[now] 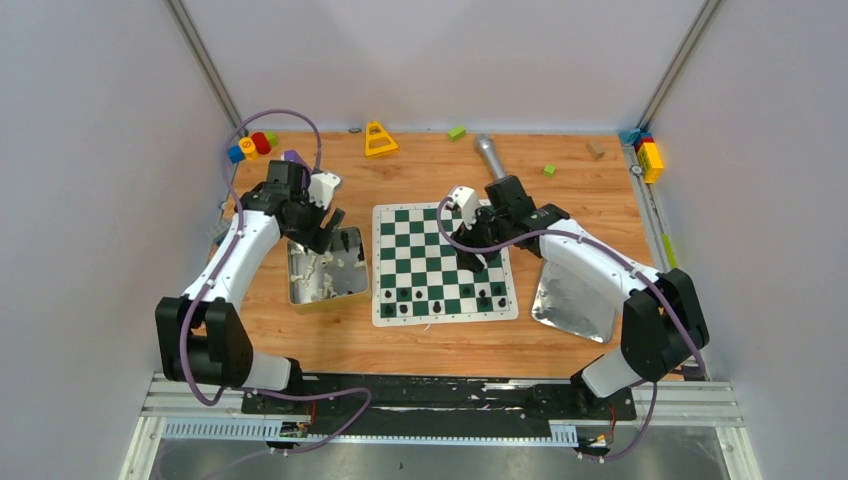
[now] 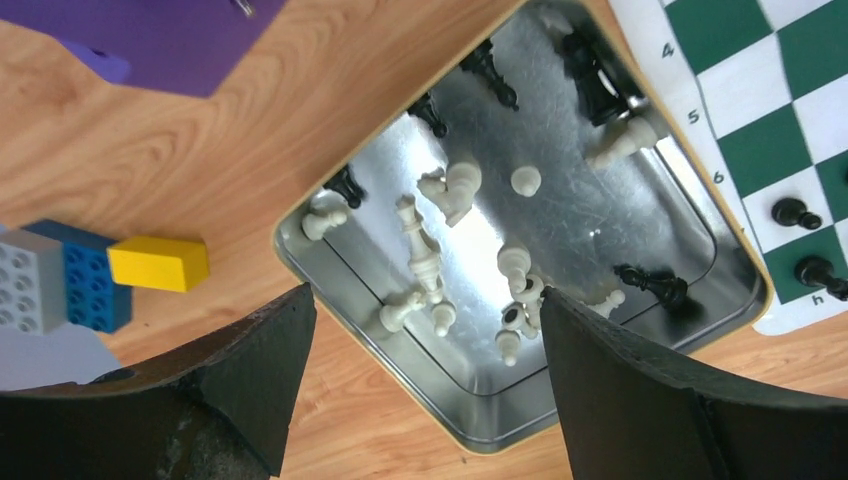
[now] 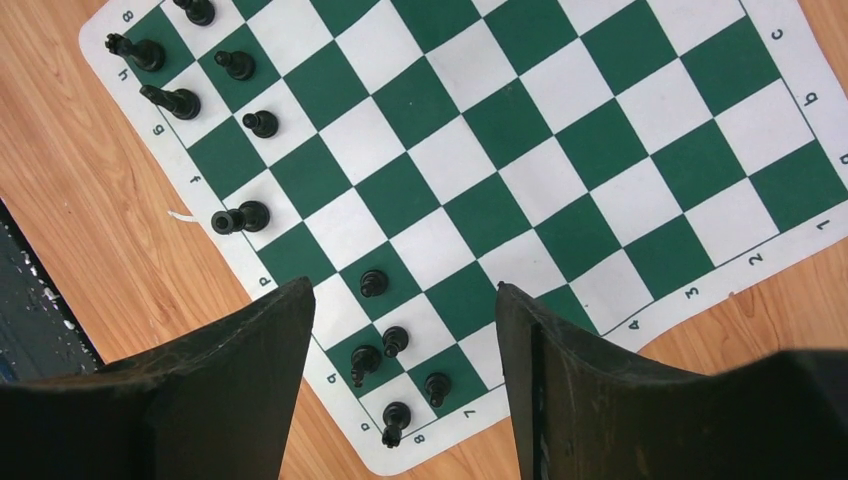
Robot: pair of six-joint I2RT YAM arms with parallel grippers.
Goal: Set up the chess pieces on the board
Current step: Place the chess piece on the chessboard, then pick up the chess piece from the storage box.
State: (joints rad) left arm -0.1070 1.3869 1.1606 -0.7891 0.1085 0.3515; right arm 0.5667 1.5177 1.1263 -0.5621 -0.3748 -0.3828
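Left tool (image 2: 422,300), spread wide and empty, hangs over metal tray (image 2: 600,200) of loose chess pieces (image 2: 420,245), poised to pick one. Right tool (image 3: 400,288), likewise spread, hovers above board (image 3: 480,150) on tabletop (image 3: 100,220), where black pieces (image 3: 260,124) occupy near rows only.

High rear overview, close downward wrist views, shared board (image 1: 430,250)
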